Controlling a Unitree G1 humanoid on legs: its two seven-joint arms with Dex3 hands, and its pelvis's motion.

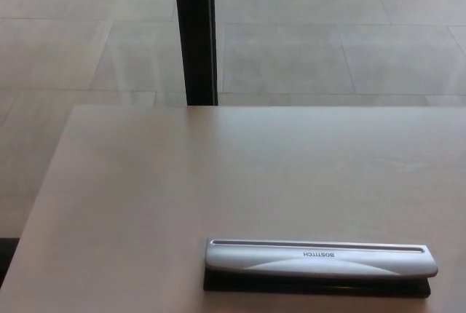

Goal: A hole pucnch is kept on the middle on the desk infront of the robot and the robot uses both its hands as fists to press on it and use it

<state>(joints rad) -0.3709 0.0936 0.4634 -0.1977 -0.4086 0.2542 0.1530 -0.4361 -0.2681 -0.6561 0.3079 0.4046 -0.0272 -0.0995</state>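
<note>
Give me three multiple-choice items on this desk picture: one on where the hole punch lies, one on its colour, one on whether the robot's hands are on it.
1. Where does the hole punch lie on the desk?
A. far left corner
B. near edge, right of centre
C. against the far edge

2. What colour is its handle?
A. red
B. yellow
C. silver

3. Are the robot's hands pressing it?
A. both press
B. no hand in view
C. one presses

Answers: 1 B, it sits low in the picture, toward the right. 2 C, a silver handle over a black base. 3 B, nothing touches the punch.
</note>
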